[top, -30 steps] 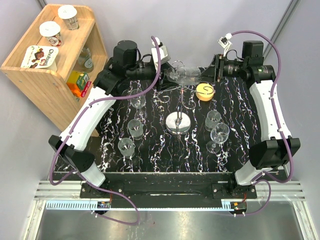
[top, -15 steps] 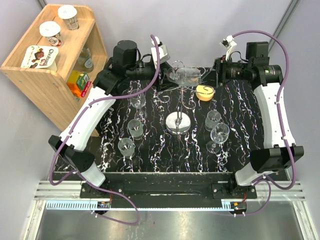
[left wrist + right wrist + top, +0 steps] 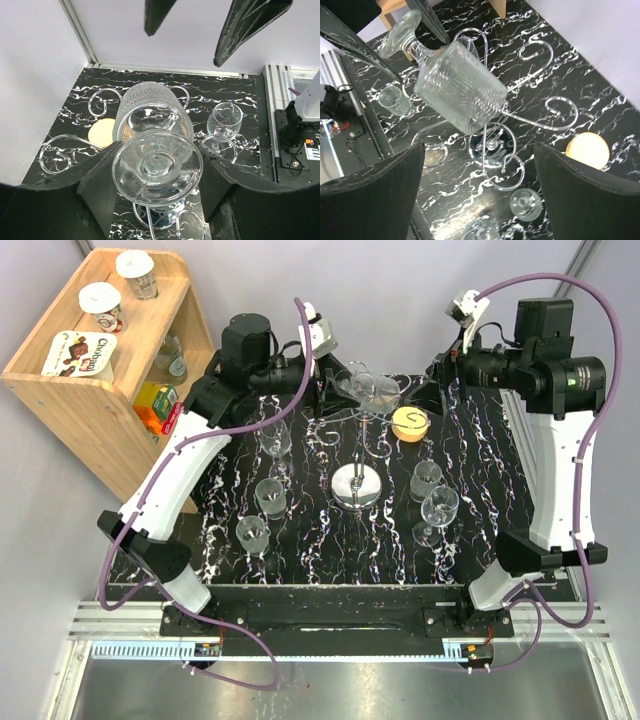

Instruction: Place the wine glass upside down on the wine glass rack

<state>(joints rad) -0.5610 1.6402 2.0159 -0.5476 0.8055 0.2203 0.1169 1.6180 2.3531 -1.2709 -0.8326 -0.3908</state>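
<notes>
The right gripper (image 3: 479,150) is pulled back, spread wide, empty. Clear ribbed wine glass (image 3: 460,92) is held by its foot in half-closed left gripper (image 3: 157,167), tilted over chrome wire rack (image 3: 357,485); it could be twisted loose by bowl weight.

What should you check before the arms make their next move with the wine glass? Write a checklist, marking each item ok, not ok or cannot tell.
1. Left claw grips the wine glass by its foot: ok.
2. Right claw open, clear of the glass: ok.
3. Glass over the wine glass rack: ok.
4. Glass upside down: not ok, it is tilted sideways.
5. Stem seated in the rack: cannot tell.
</notes>
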